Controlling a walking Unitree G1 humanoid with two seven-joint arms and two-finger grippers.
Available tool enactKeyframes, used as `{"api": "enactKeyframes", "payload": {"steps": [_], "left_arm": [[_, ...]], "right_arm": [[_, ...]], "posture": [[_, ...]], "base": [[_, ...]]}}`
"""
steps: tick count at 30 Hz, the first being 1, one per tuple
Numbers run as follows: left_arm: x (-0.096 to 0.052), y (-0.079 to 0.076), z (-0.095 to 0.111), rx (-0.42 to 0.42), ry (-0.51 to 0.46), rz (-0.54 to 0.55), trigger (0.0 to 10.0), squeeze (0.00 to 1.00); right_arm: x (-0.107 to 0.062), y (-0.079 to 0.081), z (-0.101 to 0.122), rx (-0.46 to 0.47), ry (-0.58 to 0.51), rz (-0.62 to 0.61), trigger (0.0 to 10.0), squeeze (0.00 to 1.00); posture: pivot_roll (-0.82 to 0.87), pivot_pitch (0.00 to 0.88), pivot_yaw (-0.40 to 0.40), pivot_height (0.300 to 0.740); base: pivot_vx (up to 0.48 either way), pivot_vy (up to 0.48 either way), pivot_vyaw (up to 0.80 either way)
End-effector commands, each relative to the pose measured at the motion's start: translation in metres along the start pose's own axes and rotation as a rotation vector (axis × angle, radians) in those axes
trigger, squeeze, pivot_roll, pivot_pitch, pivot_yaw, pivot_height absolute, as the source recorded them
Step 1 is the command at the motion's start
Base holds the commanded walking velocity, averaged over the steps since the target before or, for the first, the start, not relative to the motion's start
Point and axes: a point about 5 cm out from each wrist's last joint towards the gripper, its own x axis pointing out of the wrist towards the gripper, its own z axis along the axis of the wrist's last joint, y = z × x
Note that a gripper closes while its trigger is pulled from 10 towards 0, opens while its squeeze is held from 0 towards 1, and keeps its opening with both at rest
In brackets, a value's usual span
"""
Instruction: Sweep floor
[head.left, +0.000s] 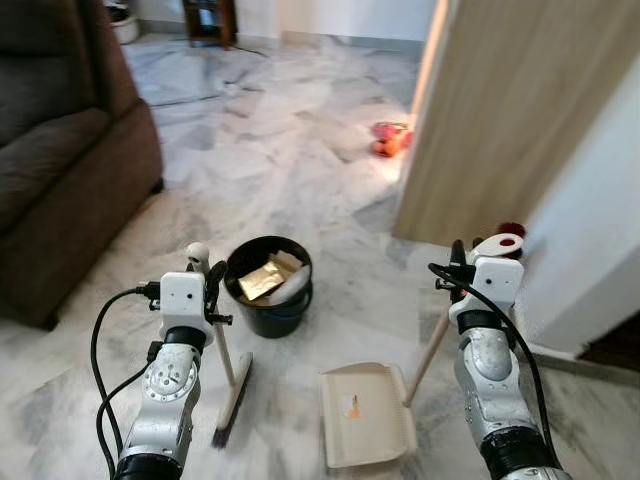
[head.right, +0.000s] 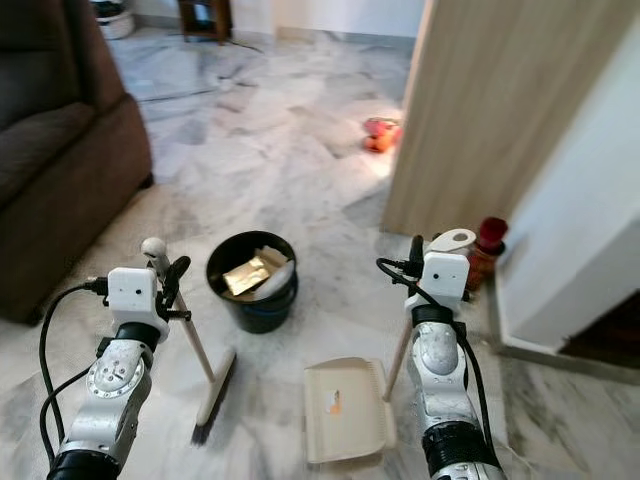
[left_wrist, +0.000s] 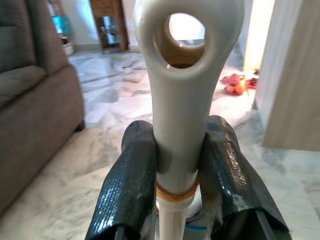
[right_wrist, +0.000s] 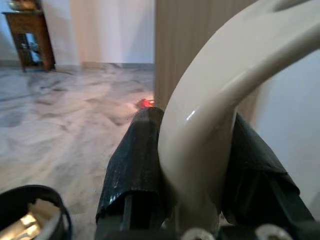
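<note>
Now, line by line:
Left gripper (left_wrist: 177, 170): clenched on the cream handle of the broom (head.left: 228, 385), both black fingers (left_wrist: 127, 185) pressed against the shaft just under its hanging loop.
Broom: tilted, with its bristle head resting on the marble floor (head.left: 300, 150) in front of the left arm, just beside the bin.
Right gripper (right_wrist: 195, 165): clamped around the curved cream handle of the dustpan (head.left: 365, 412).
Dustpan: its pan lies flat on the floor between the two arms, with a small orange mark on it, and its handle slopes up to the right gripper.
Bin (head.left: 270, 287): black, round, standing beyond the broom, holding crumpled paper and gold wrapping.
Sofa (head.left: 60, 150): dark brown, at the robot's left.
Door (head.left: 510, 110): pale wood, at the right, with small red and orange objects (head.left: 391, 138) on the floor beyond it.
</note>
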Motion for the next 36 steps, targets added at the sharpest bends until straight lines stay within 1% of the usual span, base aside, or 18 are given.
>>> {"api": "enactKeyframes", "payload": {"steps": [1,3,5,9,15,20,36], "left_arm": [[0.0033,0.0012,0.0049,0.019,-0.022,-0.001,10.0,0.00],[0.0038,0.0009,0.0042,0.051,-0.015,-0.004,10.0,0.00],[0.0042,0.0004,0.0031,0.065,-0.009,-0.003,10.0,0.00],[0.0046,0.0008,0.0029,0.060,-0.007,0.002,10.0,0.00],[0.0048,0.0011,0.0029,0.066,-0.003,0.006,10.0,0.00],[0.0050,0.0006,0.0027,0.063,-0.004,0.007,10.0,0.00],[0.0063,0.0019,0.0039,0.062,-0.010,0.009,10.0,0.00]], "right_arm": [[0.0035,0.0027,0.0068,0.015,-0.032,0.003,10.0,0.00],[0.0028,0.0027,0.0055,0.015,-0.028,0.005,10.0,0.00],[0.0022,0.0035,0.0050,0.012,-0.027,0.009,10.0,0.00],[0.0020,0.0047,0.0050,0.010,-0.026,0.013,10.0,0.00],[0.0027,0.0052,0.0051,0.010,-0.024,0.016,10.0,0.00],[0.0026,0.0054,0.0046,0.012,-0.020,0.018,10.0,0.00],[0.0022,0.0071,0.0039,0.014,-0.016,0.017,10.0,0.00]], "posture": [[-0.06,0.056,-0.002,0.740],[-0.06,0.056,-0.002,0.740],[-0.06,0.065,-0.002,0.740],[-0.06,0.065,-0.002,0.740],[-0.06,0.071,-0.004,0.740],[-0.06,0.073,-0.004,0.740],[-0.06,0.075,0.002,0.740]], "base": [[0.000,0.000,-0.80],[0.000,0.000,-0.80],[0.000,-0.386,-0.80],[0.000,-0.428,-0.80],[0.000,-0.124,-0.80],[0.000,-0.442,-0.80],[0.000,0.000,-0.80]]}}
